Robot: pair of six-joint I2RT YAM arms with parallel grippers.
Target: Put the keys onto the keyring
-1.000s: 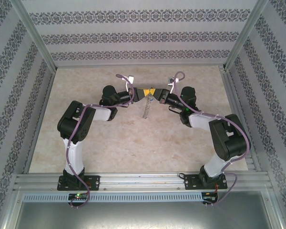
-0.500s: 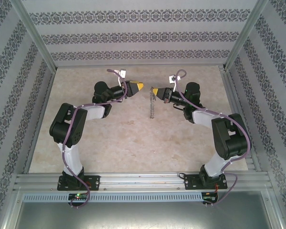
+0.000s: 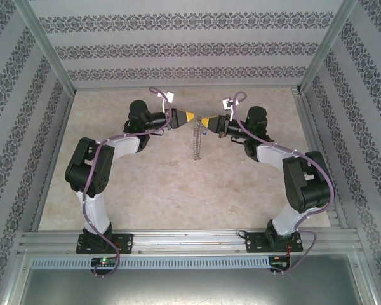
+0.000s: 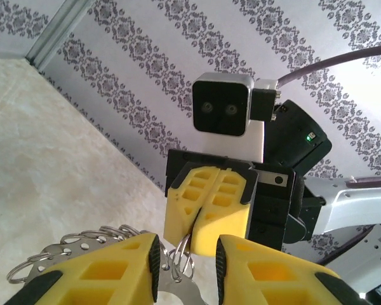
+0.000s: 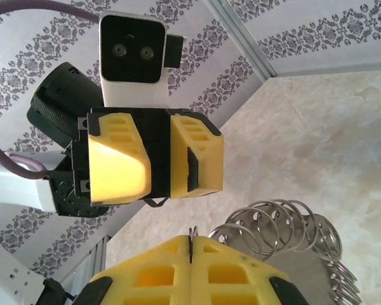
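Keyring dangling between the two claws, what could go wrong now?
The right gripper pinches just a thin bit of the keyring, so the hanging rings could slip out and drop to the table. The left gripper stands open just short of the rings, close to the other fingertips; closing in could grab the wrong ring or bump them.
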